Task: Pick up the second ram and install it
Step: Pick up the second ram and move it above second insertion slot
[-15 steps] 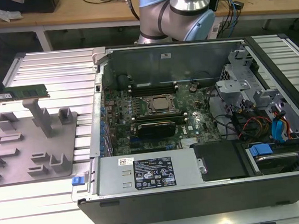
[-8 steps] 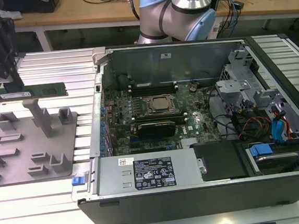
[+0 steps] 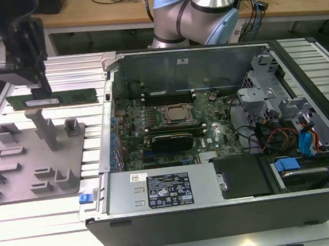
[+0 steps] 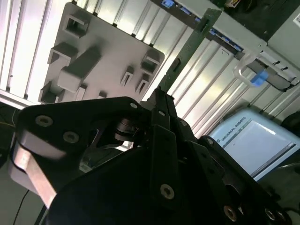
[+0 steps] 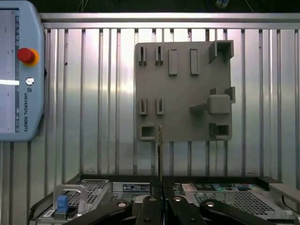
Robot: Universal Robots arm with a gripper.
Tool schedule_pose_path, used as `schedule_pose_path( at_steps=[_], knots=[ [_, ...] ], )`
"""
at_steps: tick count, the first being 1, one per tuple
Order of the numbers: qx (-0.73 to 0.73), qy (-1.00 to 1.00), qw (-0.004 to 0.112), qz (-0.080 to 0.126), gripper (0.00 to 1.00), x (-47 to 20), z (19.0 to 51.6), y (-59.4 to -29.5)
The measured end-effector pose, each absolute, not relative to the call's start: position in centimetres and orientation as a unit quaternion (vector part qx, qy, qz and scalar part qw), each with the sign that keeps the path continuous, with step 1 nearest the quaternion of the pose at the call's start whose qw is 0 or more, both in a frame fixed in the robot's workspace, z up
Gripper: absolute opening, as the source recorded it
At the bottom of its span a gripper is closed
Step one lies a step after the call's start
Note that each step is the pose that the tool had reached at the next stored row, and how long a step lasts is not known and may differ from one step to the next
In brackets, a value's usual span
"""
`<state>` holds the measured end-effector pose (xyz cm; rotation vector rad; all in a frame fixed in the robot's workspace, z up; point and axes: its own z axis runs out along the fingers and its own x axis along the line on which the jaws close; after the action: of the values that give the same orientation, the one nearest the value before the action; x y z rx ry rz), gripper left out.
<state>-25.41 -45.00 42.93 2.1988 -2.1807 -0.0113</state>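
Observation:
The second ram (image 3: pixel 52 99) is a long green stick with a white sticker. It is held level at the exterior view's left, just above the tall post of the grey fixture plate (image 3: pixel 24 164). My gripper (image 3: pixel 38 88) is shut on its upper edge, left of the stick's middle. In the second wrist view the ram (image 4: pixel 187 51) runs out edge-on from the gripper (image 4: pixel 159 96). In the first wrist view the ram (image 5: pixel 160 150) is a thin line rising from the gripper (image 5: pixel 161 199) over the plate (image 5: pixel 183 89).
The open computer case (image 3: pixel 107 64) lies to the exterior view's right of the plate, with the motherboard's silver processor (image 3: pixel 175 115) and long black slots (image 3: pixel 168 97) beside it. A teach pendant (image 5: pixel 18 70) lies on the ribbed metal table (image 3: pixel 98 221). The arm's base (image 3: pixel 201 10) stands behind the case.

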Motion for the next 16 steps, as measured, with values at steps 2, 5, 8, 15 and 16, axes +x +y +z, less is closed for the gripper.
schedule_pose_path(
  at_steps=[2,5,8,15,16],
  knots=[
    [0.710,-0.704,0.022,-0.004,0.09,-23.6,42.9,-45.0],
    [0.710,-0.704,0.022,-0.004,0.09,-21.3,42.9,-45.0],
    [0.710,-0.704,0.022,-0.004,0.09,-18.8,42.9,-45.0],
    [0.710,-0.704,0.022,-0.004,0.09,-14.4,42.9,-45.0],
    [0.710,-0.704,0.022,-0.004,0.09,-13.7,42.9,-45.0]
  ],
)
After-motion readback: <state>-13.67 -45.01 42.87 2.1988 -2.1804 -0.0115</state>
